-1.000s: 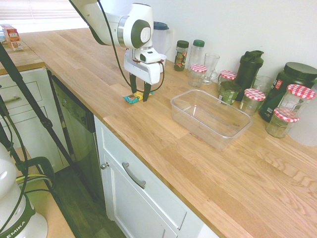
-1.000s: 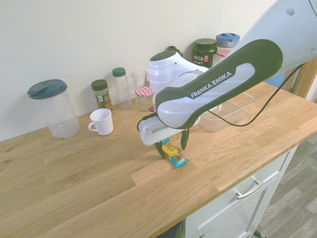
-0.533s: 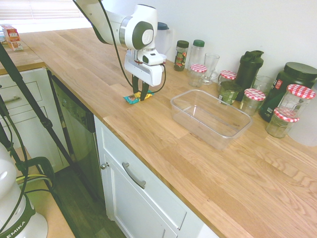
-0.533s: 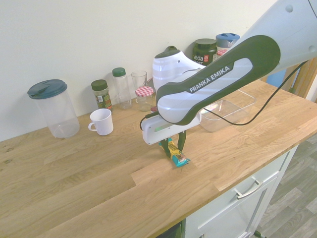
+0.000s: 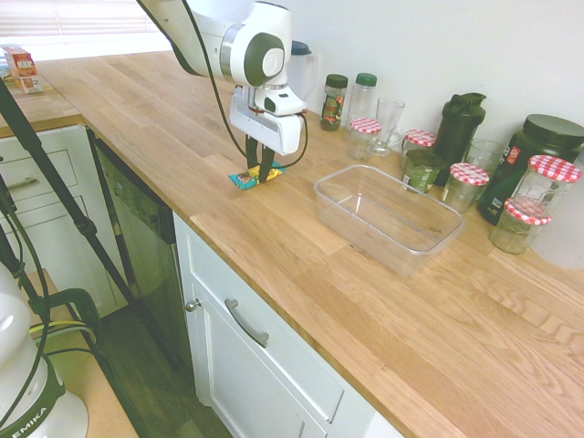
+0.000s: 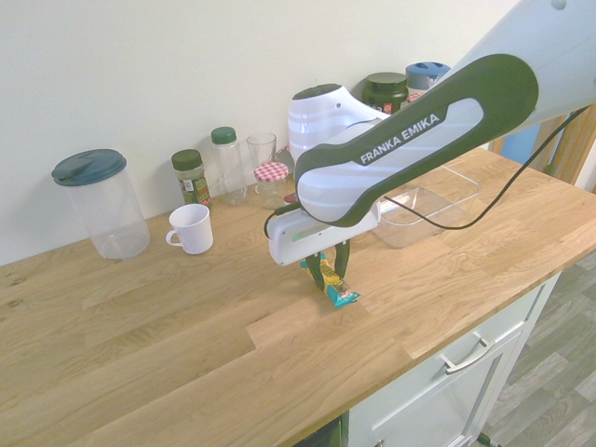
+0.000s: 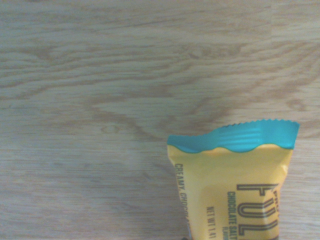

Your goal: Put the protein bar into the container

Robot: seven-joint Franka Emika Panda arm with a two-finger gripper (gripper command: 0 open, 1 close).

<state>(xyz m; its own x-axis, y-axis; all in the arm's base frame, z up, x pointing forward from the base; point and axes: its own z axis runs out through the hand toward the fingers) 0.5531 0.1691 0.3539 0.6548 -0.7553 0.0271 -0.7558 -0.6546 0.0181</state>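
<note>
Yellow-and-teal wrapped bar [image 5: 244,178] in the claw [image 6: 331,282], left of the clear rectangular plastic tub [image 5: 367,227] in the first exterior view.
The tub sits on the brown wooden countertop [image 5: 493,319], before the clear glass jars with red-checkered lids [image 5: 465,187].

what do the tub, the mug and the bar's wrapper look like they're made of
Tub: clear glossy plastic by its see-through walls, though glass is possible.
Mug: probably glazed ceramic, smooth white.
Wrapper: thin satin plastic film, perhaps foil-lined, with crimped, zigzag-cut end.
</note>
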